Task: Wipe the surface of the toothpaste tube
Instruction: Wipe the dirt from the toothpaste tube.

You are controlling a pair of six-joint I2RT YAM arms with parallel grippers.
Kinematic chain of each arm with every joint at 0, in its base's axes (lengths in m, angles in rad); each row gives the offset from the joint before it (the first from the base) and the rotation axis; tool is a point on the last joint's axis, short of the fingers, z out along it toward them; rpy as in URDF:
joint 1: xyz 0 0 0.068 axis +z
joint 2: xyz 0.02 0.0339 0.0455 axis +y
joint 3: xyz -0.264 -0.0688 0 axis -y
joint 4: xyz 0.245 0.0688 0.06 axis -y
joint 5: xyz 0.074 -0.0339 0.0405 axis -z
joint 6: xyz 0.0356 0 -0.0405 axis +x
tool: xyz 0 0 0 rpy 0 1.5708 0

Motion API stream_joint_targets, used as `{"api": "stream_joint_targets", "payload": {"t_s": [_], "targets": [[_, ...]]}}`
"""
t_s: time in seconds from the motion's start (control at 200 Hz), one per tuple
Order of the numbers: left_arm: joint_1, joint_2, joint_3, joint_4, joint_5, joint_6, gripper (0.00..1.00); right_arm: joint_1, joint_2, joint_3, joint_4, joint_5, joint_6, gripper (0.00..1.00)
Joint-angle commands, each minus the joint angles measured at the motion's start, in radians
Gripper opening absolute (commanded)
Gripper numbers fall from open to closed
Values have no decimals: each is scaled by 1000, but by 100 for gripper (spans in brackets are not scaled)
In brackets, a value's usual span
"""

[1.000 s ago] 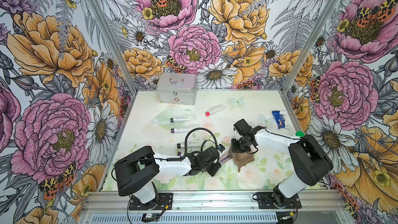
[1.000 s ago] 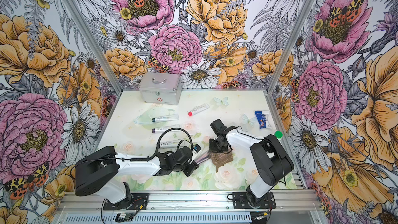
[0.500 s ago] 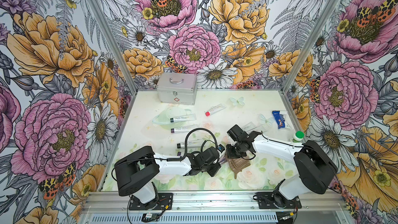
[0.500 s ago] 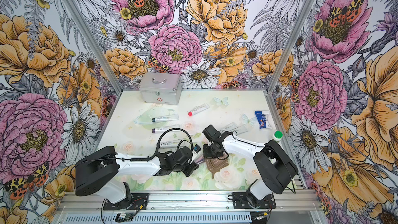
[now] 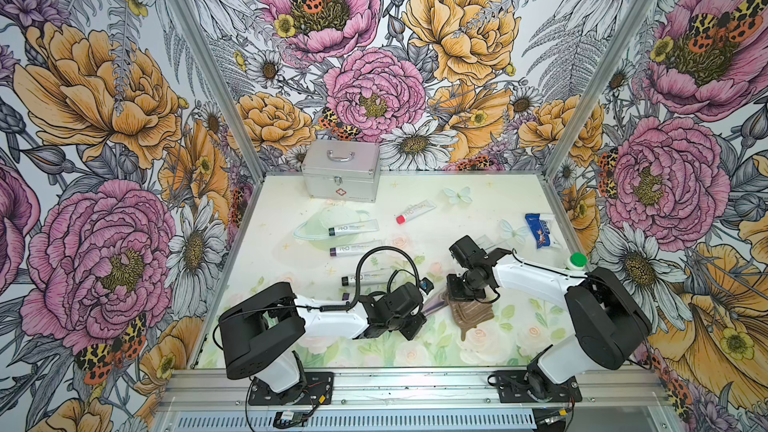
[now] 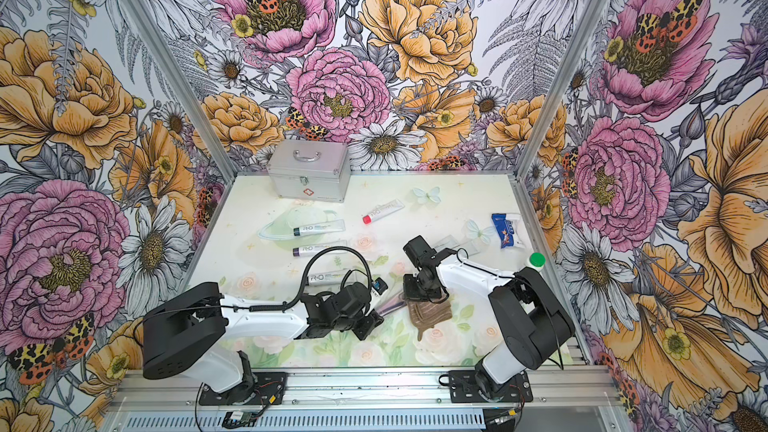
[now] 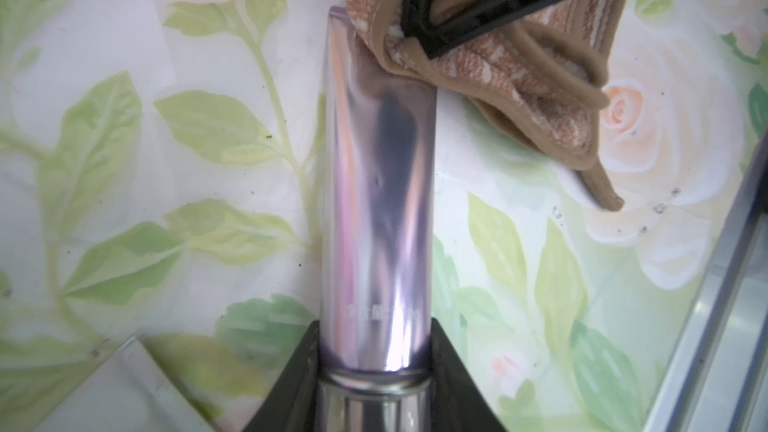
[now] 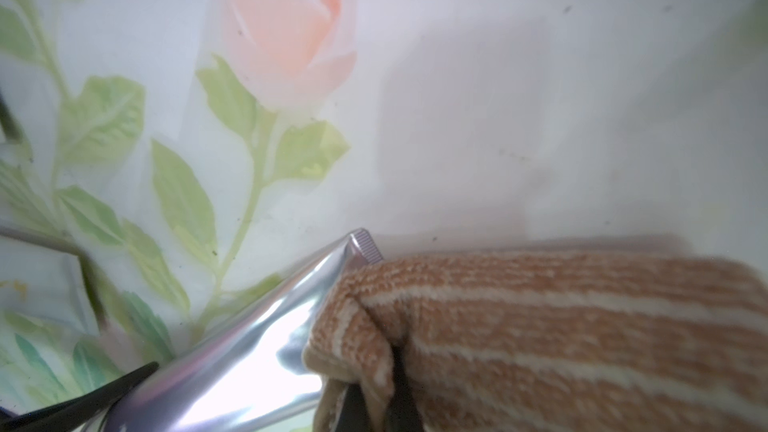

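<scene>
Left pincer (image 7: 374,351) is clamped on the cap end of the shiny lilac metallic toothpaste tube (image 7: 378,201). A black finger sits on each side of the shoulder and the tube body points straight out from the grip.

Right pincer (image 8: 376,407) is closed tight on a bunched fold of the brown-and-cream striped terry cloth (image 5: 471,314). The cloth lies on the tube's flat crimped end and covers one corner of it; the rest of the tube body is bare. The loose cloth is heaped on the tabletop (image 5: 490,218) under the right pincer, with one tail trailing toward the front edge.

The tube is near the front edge, about mid-width, between the two arms. Can't tell whether it rests on the tabletop or hangs just above it.

Further out:
- White tubes with dark caps (image 5: 355,248), three of them, left of centre at mid-depth.
- White tube with a red cap (image 5: 415,213), nearer the back.
- Silver metal case with a handle (image 5: 340,172), at the back edge, left of centre.
- Blue-and-white packet (image 5: 540,230) and green-capped white bottle (image 5: 577,261), by the right edge.
</scene>
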Motion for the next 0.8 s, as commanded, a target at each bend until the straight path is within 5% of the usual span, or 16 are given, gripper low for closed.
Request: {"api": "stream_joint_targets", "payload": {"t_s": [0.0,0.325,0.796], "targets": [[10,-47,-12,-9,-61,-4,29,-4,27,-56,-125,106,-8,0],[75,-43,40,-65,-62,23,30,-37,-165,-127,-130,144,72,0],[274,228,403,-180,61,127,31,-32,-254,-143,-129,107,88,0]]}}
